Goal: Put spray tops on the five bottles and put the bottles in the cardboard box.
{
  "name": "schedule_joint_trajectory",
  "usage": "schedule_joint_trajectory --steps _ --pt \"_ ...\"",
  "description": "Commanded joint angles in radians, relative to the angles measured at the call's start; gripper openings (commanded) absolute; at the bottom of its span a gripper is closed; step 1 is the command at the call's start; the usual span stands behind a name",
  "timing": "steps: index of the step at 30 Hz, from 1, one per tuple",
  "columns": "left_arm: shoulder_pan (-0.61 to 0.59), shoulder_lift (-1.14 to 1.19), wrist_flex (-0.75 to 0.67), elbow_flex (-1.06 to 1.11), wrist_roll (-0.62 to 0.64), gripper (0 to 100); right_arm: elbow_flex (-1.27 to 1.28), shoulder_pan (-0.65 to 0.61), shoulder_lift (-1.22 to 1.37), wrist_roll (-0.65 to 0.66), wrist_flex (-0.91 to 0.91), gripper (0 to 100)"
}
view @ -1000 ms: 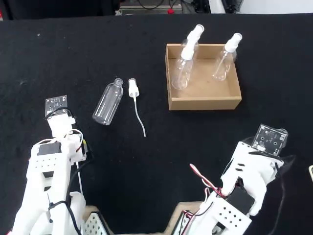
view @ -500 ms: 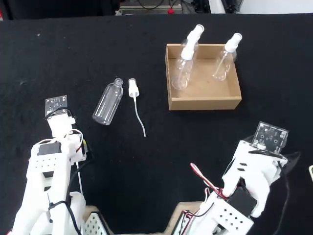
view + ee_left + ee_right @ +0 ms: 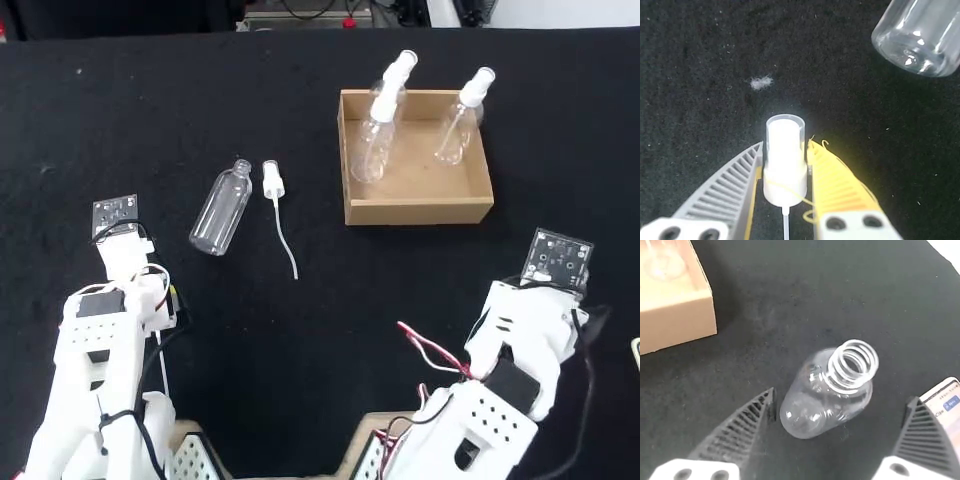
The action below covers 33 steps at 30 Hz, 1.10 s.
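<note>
My left gripper point(image 3: 785, 148) is shut on a white spray top point(image 3: 784, 172), held over the black cloth; the base of a clear open bottle point(image 3: 920, 35) lies just ahead. That bottle point(image 3: 222, 207) lies left of a loose spray top point(image 3: 273, 180) with a long tube. My right gripper point(image 3: 841, 397) is open, its fingers on either side of another open clear bottle point(image 3: 827, 390) standing on the cloth. The cardboard box point(image 3: 415, 210) stands at the back right and holds three bottles with spray tops, such as one point(image 3: 375, 135) at its left and one point(image 3: 458, 130) at its right.
The box corner point(image 3: 675, 320) lies near the right gripper. A phone-like object point(image 3: 946, 395) sits at the table's right edge, close to the bottle. A bit of lint point(image 3: 760, 82) lies on the cloth. The left arm point(image 3: 110, 330) and right arm point(image 3: 515, 350) stand at the front.
The right arm has shifted a little to the right and toward the table's back. The left arm has kept still.
</note>
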Motion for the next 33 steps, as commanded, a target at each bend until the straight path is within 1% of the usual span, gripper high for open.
schedule_joint_trajectory --steps 1,7,11,15,22,26,33 --pt "-0.008 -0.026 -0.018 -0.01 0.003 8 -0.001 -0.009 0.016 0.009 -0.055 36.1" --pt "-0.008 -0.026 -0.018 -0.01 0.003 8 0.012 -0.017 0.018 0.008 -0.058 36.1" --pt "-0.008 -0.026 -0.018 -0.01 0.003 8 0.053 -0.017 0.018 0.008 -0.12 36.1" --pt "-0.008 -0.026 -0.018 -0.01 0.003 8 0.065 -0.015 0.018 0.005 -0.12 36.1" --pt "-0.008 -0.026 -0.018 -0.01 0.003 8 0.059 -0.017 0.018 -0.078 -0.127 36.1" --pt "-0.008 -0.026 -0.018 -0.01 0.003 8 0.062 -0.017 0.018 -0.084 -0.133 36.1" --pt "-0.008 -0.026 -0.018 -0.01 0.003 8 0.137 -0.017 0.016 -0.084 -0.272 36.1"
